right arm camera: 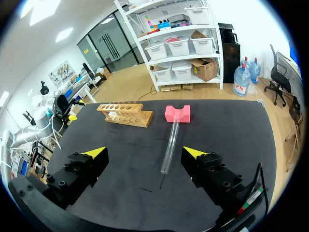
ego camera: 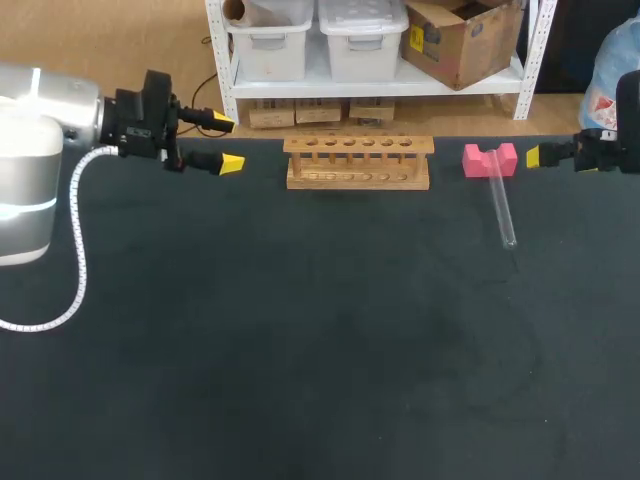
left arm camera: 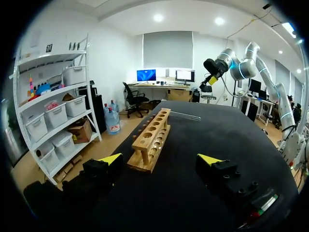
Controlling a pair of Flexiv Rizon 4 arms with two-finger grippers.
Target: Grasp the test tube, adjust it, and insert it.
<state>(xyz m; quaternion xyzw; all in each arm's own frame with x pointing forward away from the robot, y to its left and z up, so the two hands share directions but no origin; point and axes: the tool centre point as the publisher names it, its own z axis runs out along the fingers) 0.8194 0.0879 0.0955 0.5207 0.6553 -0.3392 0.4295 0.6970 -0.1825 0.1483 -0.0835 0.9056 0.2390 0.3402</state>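
While your left gripper (ego camera: 227,143) hangs over the far left part of the table (ego camera: 300,350), its 2 yellow-tipped fingers stand wide apart with nothing between them. In its wrist view the same gripper (left arm camera: 160,159) points along the wooden rack (left arm camera: 152,140), which lies ahead of it, end-on, near but not touched. You can see that rack (ego camera: 358,162) from the head view too: it stands upright at the far edge of the table, around the middle, with 6 holes in its top bar.

Your right gripper (ego camera: 535,155) comes in from the far right, and only 1 yellow tip shows from above. Its wrist view settles the matter: the gripper (right arm camera: 145,152) is spread open and holds nothing. Just ahead of it, on the line between its fingers but apart from both, lies the test tube (right arm camera: 170,145). The tube (ego camera: 503,212) is clear glass. Its far end sits at the notch of the pink block (ego camera: 489,160), and its near end is down on the dark table. That pink block (right arm camera: 177,113) sits to the right of the rack (right arm camera: 125,114), a little apart from it, and just beside your right gripper's tip. From the left wrist view the tube (left arm camera: 186,114) shows only as a thin line beyond the rack's far end.
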